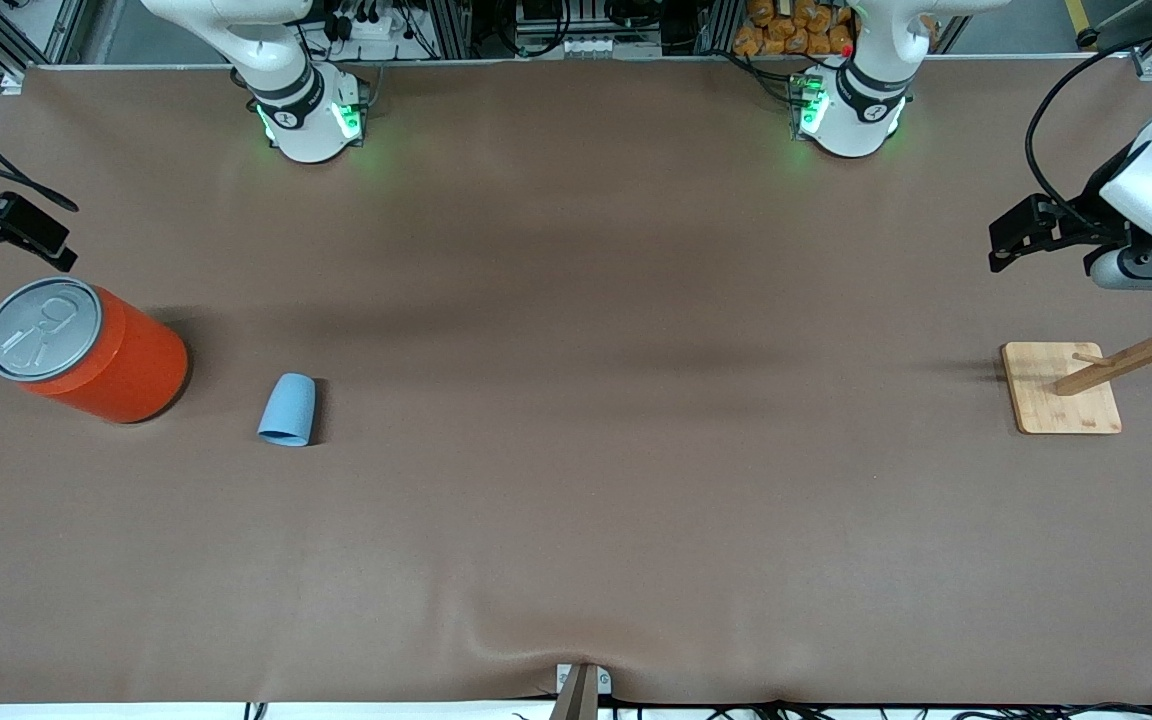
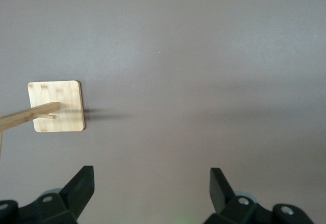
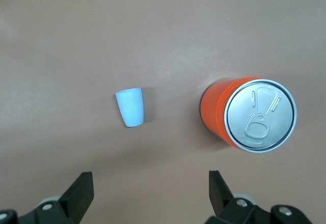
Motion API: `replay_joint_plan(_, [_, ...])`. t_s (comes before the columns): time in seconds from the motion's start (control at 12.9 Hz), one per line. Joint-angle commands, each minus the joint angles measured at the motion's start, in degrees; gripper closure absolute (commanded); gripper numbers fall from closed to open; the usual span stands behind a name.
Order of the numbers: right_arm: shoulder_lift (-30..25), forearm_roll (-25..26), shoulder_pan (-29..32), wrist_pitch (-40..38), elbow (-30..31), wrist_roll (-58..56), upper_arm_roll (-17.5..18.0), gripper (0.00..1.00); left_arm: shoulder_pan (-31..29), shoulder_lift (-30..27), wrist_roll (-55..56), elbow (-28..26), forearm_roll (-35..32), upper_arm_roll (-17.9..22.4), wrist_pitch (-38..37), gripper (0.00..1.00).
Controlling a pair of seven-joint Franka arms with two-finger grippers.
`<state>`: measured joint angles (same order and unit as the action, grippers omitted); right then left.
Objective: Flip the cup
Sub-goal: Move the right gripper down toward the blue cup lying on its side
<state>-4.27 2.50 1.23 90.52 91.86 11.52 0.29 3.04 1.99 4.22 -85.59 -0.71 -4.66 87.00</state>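
Note:
The small light-blue cup (image 1: pixel 287 410) seems to lie on its side on the brown table, wider end toward the front camera. Its inside does not show. It also shows in the right wrist view (image 3: pixel 130 108), beside the orange can. My right gripper (image 1: pixel 36 240) hangs open and empty at the right arm's end of the table, above the spot just farther from the front camera than the can; its jaws (image 3: pixel 151 186) stand wide apart. My left gripper (image 1: pixel 1004 240) is open and empty at the left arm's end, over bare table near the wooden stand; its jaws (image 2: pixel 152 183) stand wide apart.
A large orange can (image 1: pixel 86 350) with a grey pull-tab lid stands beside the cup, toward the right arm's end; it also shows in the right wrist view (image 3: pixel 249 114). A wooden peg stand on a square base (image 1: pixel 1061 388) stands at the left arm's end, seen too in the left wrist view (image 2: pixel 56 106).

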Motion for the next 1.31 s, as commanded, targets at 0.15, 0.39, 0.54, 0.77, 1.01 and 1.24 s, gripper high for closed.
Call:
replay_joint_plan(0.15, [0.13,0.57,1.23,-0.25,-0.89,-0.97,1.2,0.0,-0.05,-0.23,-1.4,0.33,-0.26,-0.18,-0.08,0.0])
replay_joint_plan(0.39, [0.74,0.49,1.23,-0.34,-0.63,-0.97,1.2,0.0,0.21,-0.23,-1.23,0.25,-0.44,-0.18,-0.16,0.0])
replay_joint_plan(0.54, [3.37,0.49,0.62,-0.69,-0.71,-1.06,1.2,0.0,0.21,-0.23,-1.32,0.25,-0.52,-0.87,-0.16,0.0])
replay_joint_plan(0.77, [8.28,0.84,-0.7,-2.26,-0.27,-0.54,1.11,0.0,0.04,-0.32,-1.31,0.16,-0.52,-1.23,-0.16,0.0])
replay_joint_plan(1.01, [11.55,-2.14,-0.44,-1.75,0.96,-0.27,0.85,0.0,-0.05,-0.23,-1.49,-0.02,-0.52,-1.41,-0.16,0.0])
replay_joint_plan(1.24, [11.65,-3.55,0.35,7.27,7.88,-0.97,0.85,0.0,0.04,-0.23,-1.14,-0.19,-0.52,-1.41,-0.16,0.0])
